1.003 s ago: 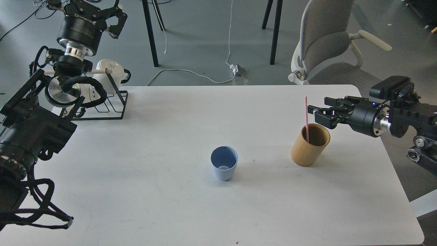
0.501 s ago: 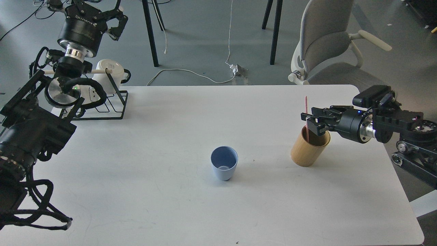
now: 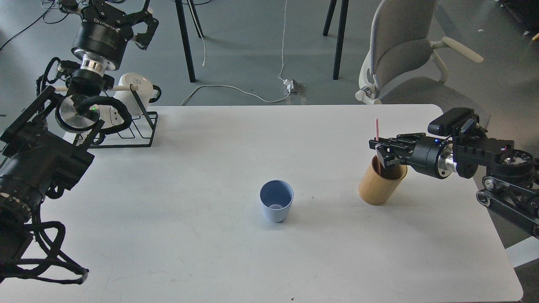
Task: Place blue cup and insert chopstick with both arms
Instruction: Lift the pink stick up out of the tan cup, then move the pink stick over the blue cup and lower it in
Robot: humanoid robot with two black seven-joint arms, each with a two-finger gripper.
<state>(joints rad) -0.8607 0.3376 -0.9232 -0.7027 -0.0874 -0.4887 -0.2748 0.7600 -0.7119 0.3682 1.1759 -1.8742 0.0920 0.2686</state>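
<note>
The blue cup (image 3: 276,205) stands upright and empty in the middle of the white table (image 3: 202,168). The pink chopstick (image 3: 377,128) stands in the tan bamboo cylinder (image 3: 377,185) at the right, its top sticking out. My right gripper (image 3: 384,149) reaches in from the right just above the cylinder's mouth. Its fingers are closed on the chopstick's middle, which they partly hide. My left gripper (image 3: 122,11) is open and empty, raised high at the far left, beyond the table's back edge.
A black wire rack (image 3: 134,128) with a white mug (image 3: 135,90) on its pale wooden rod stands at the table's back left, beside my left arm. A grey chair (image 3: 400,46) stands behind the table at the right. Cables lie on the floor.
My right gripper has moved left, from beside the bamboo cylinder to over its mouth, with its fingers now around the chopstick. The left arm, blue cup and cylinder have not moved.
</note>
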